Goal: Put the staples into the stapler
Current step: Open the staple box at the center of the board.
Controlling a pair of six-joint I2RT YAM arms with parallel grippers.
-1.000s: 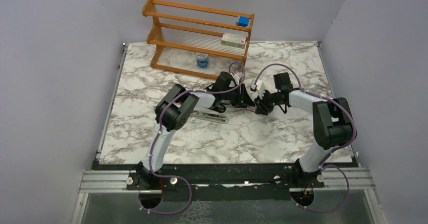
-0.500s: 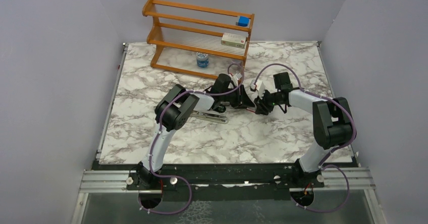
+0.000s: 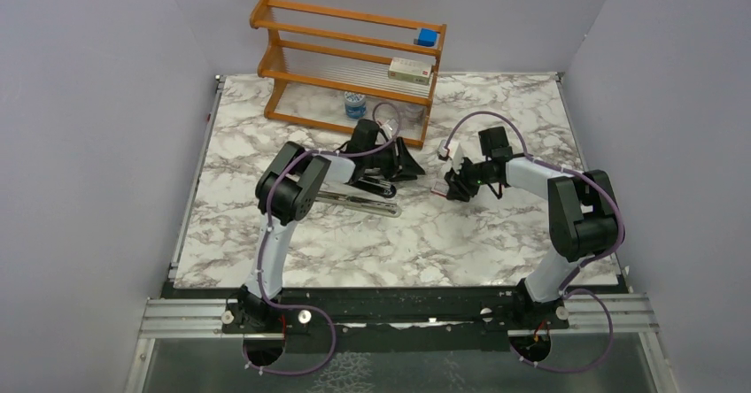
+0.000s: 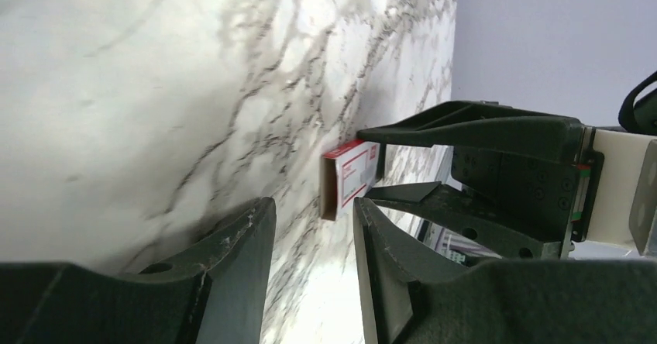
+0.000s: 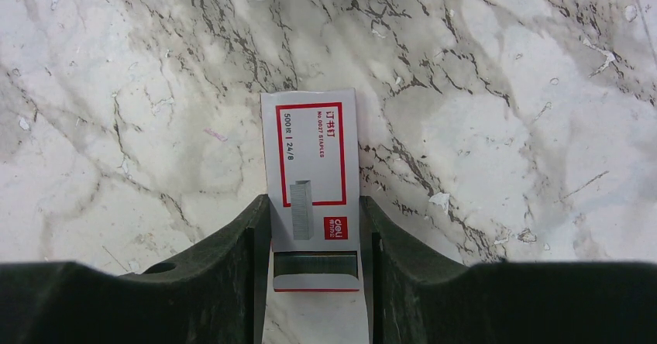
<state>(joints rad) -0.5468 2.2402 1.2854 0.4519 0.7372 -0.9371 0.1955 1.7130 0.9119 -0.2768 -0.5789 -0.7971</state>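
My right gripper (image 5: 314, 201) is shut on a small red-and-white staple box (image 5: 310, 150), held just above the marble table (image 5: 503, 127). The box's inner tray is slid out a little toward the wrist, and a grey strip of staples (image 5: 318, 266) shows in it. In the left wrist view the same box (image 4: 350, 177) sits beyond my left gripper (image 4: 310, 208), which is open with nothing between its fingers. From above, the left gripper (image 3: 403, 158) hangs left of the right gripper (image 3: 449, 186), apart from it. The black stapler (image 3: 361, 201) lies flat on the table under the left forearm.
A wooden rack (image 3: 350, 57) stands at the back of the table, with a blue cube (image 3: 428, 36) on its top rail and a pale carton (image 3: 410, 70) on a shelf. A small blue-and-white jar (image 3: 355, 104) stands under it. Grey walls close in both sides.
My left gripper has pulled back to the left, away from the box and the right gripper, and its jaws have parted a little. The right gripper has kept still with the box.
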